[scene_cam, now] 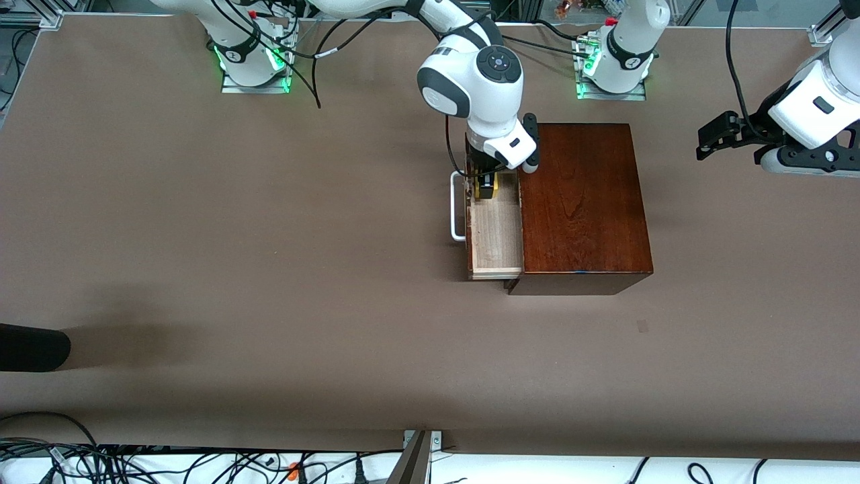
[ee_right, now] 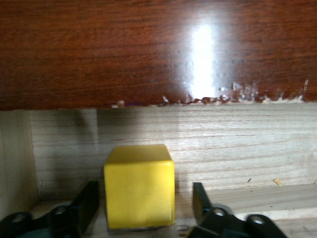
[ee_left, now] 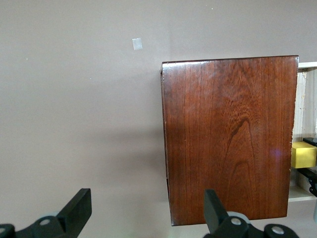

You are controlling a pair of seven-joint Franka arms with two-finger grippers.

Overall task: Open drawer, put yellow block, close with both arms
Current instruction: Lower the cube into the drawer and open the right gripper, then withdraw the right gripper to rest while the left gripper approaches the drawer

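Observation:
The drawer (scene_cam: 496, 235) stands pulled out of the dark wooden box (scene_cam: 584, 202), its white bar handle (scene_cam: 457, 208) toward the right arm's end of the table. The yellow block (scene_cam: 486, 188) (ee_right: 139, 186) rests on the drawer floor in the corner farthest from the front camera. My right gripper (scene_cam: 485, 181) (ee_right: 144, 193) reaches down into the drawer and is open, a finger on each side of the block with a gap at both. My left gripper (scene_cam: 705, 141) (ee_left: 146, 198) hangs open and empty over the table beside the box, at the left arm's end. The block (ee_left: 303, 154) also shows past the box (ee_left: 228, 139).
A dark rounded object (scene_cam: 33, 347) pokes in at the table edge at the right arm's end. A small pale patch (scene_cam: 643, 327) lies on the table nearer the front camera than the box. Cables (scene_cam: 134, 464) run along the front edge.

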